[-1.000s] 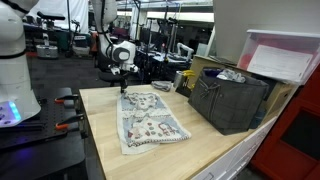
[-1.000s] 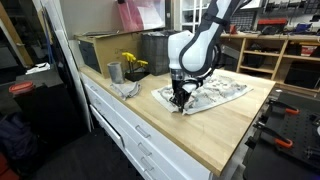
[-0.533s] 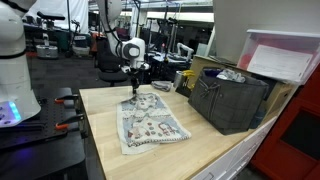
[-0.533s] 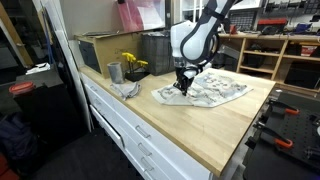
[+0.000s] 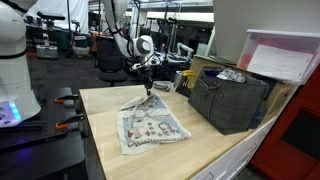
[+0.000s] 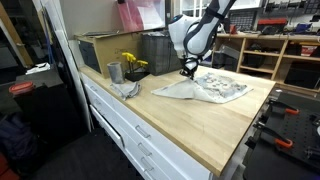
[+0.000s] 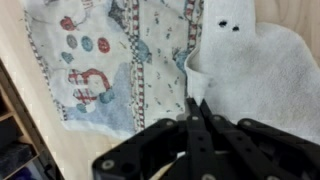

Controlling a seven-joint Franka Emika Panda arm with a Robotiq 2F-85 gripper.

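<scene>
Across the middle of both exterior views, a pale wooden table (image 5: 225,150) is seen in a cluttered workshop, with a dark crate (image 5: 232,100) set on it at the right of the frame. A printed cloth (image 5: 152,128), patterned blue and red on white, is spread on the table. Its upper corner is raised off the wood, and the plain white underside is shown in the wrist view. That corner is pinched by the gripper (image 5: 148,90), whose jaws are closed tight on the fabric.
</scene>
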